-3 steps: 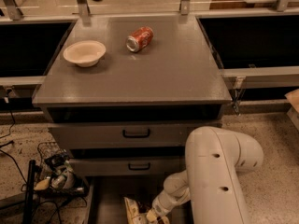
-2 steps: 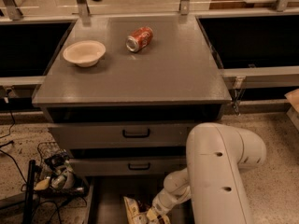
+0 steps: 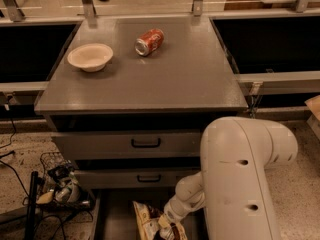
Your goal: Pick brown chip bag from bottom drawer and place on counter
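Observation:
The brown chip bag (image 3: 149,220) is being lifted from the open bottom drawer (image 3: 114,218), at the lower edge of the camera view, its tan and dark brown panels facing up. My gripper (image 3: 168,224) reaches down into that drawer from the right and grips the bag at its right side. The white arm (image 3: 240,174) bulks over the drawer's right half and hides that part. The counter (image 3: 185,84) is the grey cabinet top above.
On the counter a red soda can (image 3: 149,42) lies on its side at the back, and a cream bowl (image 3: 90,57) stands at the left. Two upper drawers (image 3: 145,144) are closed. A wire basket of clutter (image 3: 62,189) and cables sit on the floor at the left.
The arm's large white elbow has shifted slightly right. The gripper has risen at the bottom drawer, and the bag in its grip has come up with it.

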`<state>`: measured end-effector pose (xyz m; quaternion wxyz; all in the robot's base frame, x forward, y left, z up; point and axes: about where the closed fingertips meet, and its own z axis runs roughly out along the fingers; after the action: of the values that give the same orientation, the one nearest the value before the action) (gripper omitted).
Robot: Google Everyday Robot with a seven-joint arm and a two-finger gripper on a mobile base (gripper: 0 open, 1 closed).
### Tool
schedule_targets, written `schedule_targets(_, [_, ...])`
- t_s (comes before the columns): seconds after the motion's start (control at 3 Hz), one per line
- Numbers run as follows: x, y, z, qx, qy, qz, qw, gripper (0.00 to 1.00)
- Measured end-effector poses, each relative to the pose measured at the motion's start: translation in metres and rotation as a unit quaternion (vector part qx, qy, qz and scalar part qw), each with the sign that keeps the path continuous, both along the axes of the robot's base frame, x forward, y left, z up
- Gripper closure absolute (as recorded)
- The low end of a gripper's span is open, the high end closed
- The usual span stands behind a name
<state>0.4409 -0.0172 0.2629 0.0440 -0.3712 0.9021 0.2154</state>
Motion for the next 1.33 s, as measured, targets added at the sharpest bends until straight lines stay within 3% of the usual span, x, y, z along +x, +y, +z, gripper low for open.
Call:
schedule_targets(0.33, [-0.006, -0.022, 0.055, -0.031, -0.034, -0.011, 0.9989, 1.0])
schedule_targets(1.0, [0.014, -0.03, 0.043, -0.024, -0.016, -0.027, 0.9992, 1.0])
schedule_targets(1.33, [0.04, -0.038, 0.067, -0.032, -0.035, -0.048, 0.9977, 1.0])
